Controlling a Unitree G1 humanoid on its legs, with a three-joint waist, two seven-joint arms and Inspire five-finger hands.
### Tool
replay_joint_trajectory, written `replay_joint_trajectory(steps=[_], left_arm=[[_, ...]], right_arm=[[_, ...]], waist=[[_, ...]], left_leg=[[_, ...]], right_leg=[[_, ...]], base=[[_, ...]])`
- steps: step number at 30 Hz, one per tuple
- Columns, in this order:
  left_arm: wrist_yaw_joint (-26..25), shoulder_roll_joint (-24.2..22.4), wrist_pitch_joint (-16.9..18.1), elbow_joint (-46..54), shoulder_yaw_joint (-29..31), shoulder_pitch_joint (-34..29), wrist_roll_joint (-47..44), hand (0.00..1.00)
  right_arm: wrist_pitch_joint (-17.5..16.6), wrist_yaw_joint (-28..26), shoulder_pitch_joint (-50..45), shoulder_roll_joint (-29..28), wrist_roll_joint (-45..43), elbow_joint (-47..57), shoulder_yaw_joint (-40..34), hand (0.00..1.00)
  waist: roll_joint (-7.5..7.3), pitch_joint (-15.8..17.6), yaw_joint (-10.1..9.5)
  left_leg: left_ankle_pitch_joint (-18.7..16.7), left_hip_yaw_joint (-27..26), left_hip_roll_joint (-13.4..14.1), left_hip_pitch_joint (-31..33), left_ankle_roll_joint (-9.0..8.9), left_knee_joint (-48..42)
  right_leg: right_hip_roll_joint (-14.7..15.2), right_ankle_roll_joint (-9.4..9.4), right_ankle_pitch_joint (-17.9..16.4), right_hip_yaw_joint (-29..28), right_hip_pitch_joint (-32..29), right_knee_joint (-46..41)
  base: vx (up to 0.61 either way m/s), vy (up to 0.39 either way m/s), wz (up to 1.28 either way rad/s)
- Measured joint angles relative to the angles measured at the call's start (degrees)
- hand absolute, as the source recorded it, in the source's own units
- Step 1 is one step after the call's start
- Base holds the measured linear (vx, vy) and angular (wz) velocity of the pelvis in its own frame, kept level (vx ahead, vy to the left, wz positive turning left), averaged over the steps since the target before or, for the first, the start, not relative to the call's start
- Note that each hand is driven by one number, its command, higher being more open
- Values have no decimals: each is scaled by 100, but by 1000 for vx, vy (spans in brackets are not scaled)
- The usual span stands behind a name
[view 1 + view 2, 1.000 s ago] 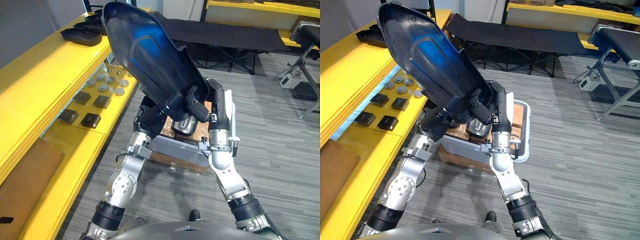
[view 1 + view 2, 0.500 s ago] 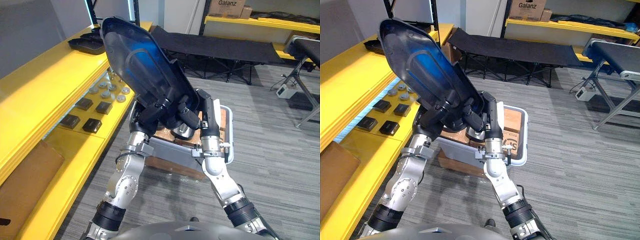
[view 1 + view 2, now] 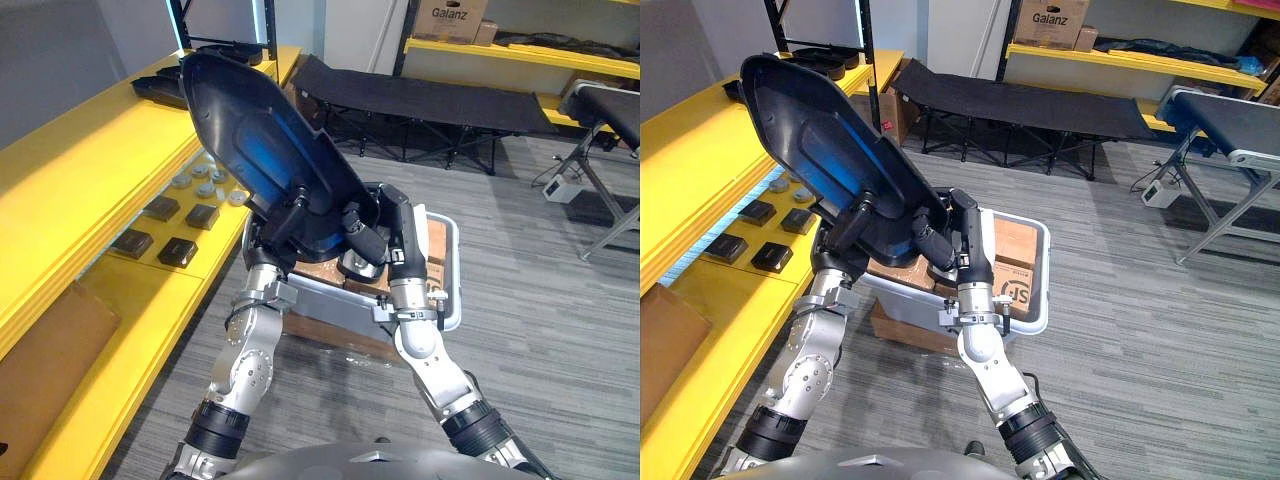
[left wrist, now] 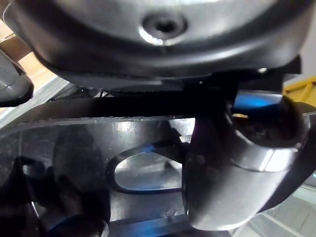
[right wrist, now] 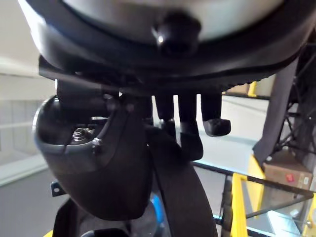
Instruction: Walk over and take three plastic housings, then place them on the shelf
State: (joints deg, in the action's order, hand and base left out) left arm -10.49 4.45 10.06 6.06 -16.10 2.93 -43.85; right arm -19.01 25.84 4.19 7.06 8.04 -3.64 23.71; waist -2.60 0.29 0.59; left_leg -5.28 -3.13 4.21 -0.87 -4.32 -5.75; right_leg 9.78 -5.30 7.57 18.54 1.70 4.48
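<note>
Plastic housing [image 3: 268, 150], a large dark shell shaped like an elongated teardrop, is held up in the air by both of the robot's hands, tilted so its wider end rises toward the yellow shelf [image 3: 80, 150] on the robot's left. Its surface is smooth and glossy, catching a blue sheen, with a raised moulded rib looping across the face, a rolled rim round the edge, and an oval slot that shows in the left wrist view. The left hand [image 3: 288, 212] grips the lower end from the shelf side, thumb pressed flat on the shell, and the right hand [image 3: 360, 225] is curled over the same end from the other side, thumb and fingers straddling its edge. Below them sits a grey tote [image 3: 335, 302] with rounded corners, holding brown cardboard boxes [image 3: 1015, 245]. The shelf is painted a matt, even yellow; its lower tier carries small black square parts [image 3: 178, 250] and pale round discs [image 3: 208, 178] in rows, and far along its top lie more dark moulded pieces [image 3: 162, 90], possibly housings, though they are too distant to be sure. A black fabric folding cot [image 3: 430, 95] stands on the grey striped floor beyond. As a judgement, the task looks mid-way: one housing is lifted and close to the shelf but not yet set down, and how many of the three are already placed cannot be told.
</note>
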Motion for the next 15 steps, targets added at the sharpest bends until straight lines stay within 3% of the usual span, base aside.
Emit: replay_joint_trajectory(steps=[3, 9, 15], left_arm=[[-135, 11, 124, 0, 6, 0, 271, 0], [-570, 3, 267, 9, -16, -1, 1219, 0], [-1538, -251, 267, 89, 1, -18, 2486, 0]], right_arm=[[-200, -9, -121, -8, -5, 37, 115, 100], [-186, -235, -397, -10, -187, 181, 182, 100], [-180, -536, -723, -63, -1286, 418, -4, 100]], waist=[[1, 0, 17], [2, -4, 83], [5, -3, 100]], left_leg=[[0, 0, 0, 0, 0, -3], [-1, -9, 3, 14, 0, -8], [-3, -57, 23, 10, -2, 1]], right_leg=[[1, 1, 0, 0, 1, 0], [-1, 3, -2, -5, -15, 0], [-24, 3, -2, -55, -43, -1]], base=[[0, 0, 0], [0, 0, 0], [0, 0, -3]])
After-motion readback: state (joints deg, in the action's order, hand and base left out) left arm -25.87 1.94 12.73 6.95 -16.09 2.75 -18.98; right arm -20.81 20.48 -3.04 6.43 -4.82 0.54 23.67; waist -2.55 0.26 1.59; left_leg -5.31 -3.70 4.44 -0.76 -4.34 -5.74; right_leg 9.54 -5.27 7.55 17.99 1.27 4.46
